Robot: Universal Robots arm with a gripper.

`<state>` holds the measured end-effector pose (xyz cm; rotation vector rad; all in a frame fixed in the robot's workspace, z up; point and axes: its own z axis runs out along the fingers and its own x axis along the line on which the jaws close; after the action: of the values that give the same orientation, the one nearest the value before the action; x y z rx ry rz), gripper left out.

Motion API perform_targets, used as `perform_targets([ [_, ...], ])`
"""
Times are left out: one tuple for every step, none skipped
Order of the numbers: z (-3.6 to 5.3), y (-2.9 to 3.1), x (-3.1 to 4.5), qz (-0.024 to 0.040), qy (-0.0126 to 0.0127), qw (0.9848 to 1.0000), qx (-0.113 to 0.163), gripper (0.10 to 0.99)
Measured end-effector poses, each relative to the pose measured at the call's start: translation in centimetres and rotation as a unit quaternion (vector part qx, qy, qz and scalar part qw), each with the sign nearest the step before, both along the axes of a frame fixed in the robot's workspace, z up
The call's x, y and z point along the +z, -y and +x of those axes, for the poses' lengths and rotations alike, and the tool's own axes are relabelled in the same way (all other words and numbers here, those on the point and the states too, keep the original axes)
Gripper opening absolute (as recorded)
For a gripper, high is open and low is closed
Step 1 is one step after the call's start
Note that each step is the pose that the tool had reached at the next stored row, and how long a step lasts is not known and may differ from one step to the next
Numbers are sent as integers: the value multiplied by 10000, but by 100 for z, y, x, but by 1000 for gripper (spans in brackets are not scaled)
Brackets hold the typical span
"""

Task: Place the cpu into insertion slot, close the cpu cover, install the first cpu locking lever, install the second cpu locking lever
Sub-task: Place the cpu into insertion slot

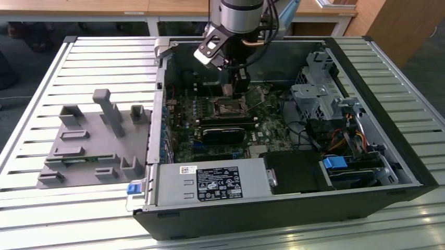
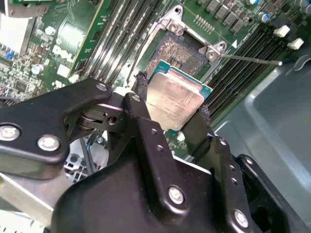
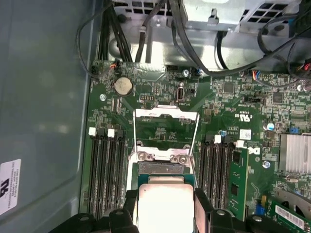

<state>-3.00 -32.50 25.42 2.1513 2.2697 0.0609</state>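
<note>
cpu (image 2: pixel 176 104) clamped between gripper (image 2: pixel 172 95) fingers, held just over insertion slot (image 2: pixel 183 51) (cpu cover (image 3: pixel 166 114) swung open).

The exterior view looks down from well back onto the whole computer case (image 1: pixel 278 213), the insertion slot (image 1: pixel 226 108) small near its middle. Both wrist views hang close above that slot, facing down, sharing it and the cpu (image 2: pixel 175 99) (image 3: pixel 165 206) beside it.

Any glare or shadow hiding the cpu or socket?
Second wrist view: sheen on the cpu, the insertion slot evenly lit. First wrist view: the cpu glares pale, the open cpu cover readable. Exterior view: the slot lies in shadow.
</note>
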Motion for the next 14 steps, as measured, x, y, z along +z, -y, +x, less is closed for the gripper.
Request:
perform_targets([
  [0,-1,-7,-3,-18,10000,0,545],
  [0,-1,-14,-4,-21,10000,0,545],
  [-1,-1,-22,-5,-21,10000,-1,545],
  [-1,-1,-31,-5,-21,10000,-1,545],
  [-1,-1,-41,-5,-21,10000,0,545],
  [-1,-2,-52,-5,-21,10000,0,545],
  [-1,-3,-63,-5,-21,10000,0,545],
  [-1,-4,-76,-5,-21,10000,-1,545],
  [-1,-4,-89,-3,-21,10000,-3,545],
  [-1,-4,-104,-2,-20,10000,-4,545],
  [-1,-4,-120,-2,-18,10000,-4,545],
  [-1,-4,-137,-3,-16,10000,-4,545],
  [-1,-4,-155,-3,-15,10000,-5,545],
  [-1,-5,-172,-2,-15,10000,-6,545],
])
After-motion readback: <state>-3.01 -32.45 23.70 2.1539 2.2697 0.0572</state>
